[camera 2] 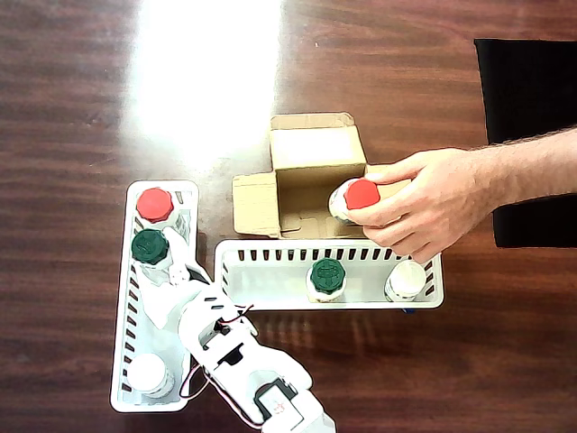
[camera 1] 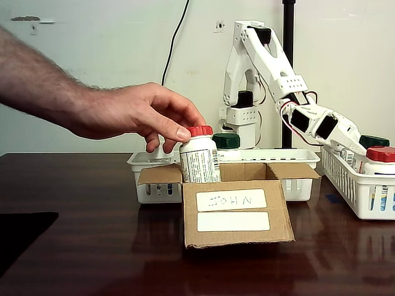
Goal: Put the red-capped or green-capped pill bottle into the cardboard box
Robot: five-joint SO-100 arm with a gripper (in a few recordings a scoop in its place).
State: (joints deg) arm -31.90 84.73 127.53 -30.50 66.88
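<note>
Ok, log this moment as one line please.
pincer: over side basket, state unclear | person's hand: holding red-capped bottle at cardboard box edge | green-capped bottle: in rear basket

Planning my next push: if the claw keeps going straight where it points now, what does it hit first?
Probably the green-capped bottle in the side basket: the claw reaches over that basket right beside it. Depth is unclear.

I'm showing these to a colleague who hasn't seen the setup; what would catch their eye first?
A person's hand grips a red-capped pill bottle at the open cardboard box in mid-table. The white robot arm's gripper reaches into the white basket at the right of the overhead view, beside a green-capped bottle. Another basket sits behind the box.
</note>
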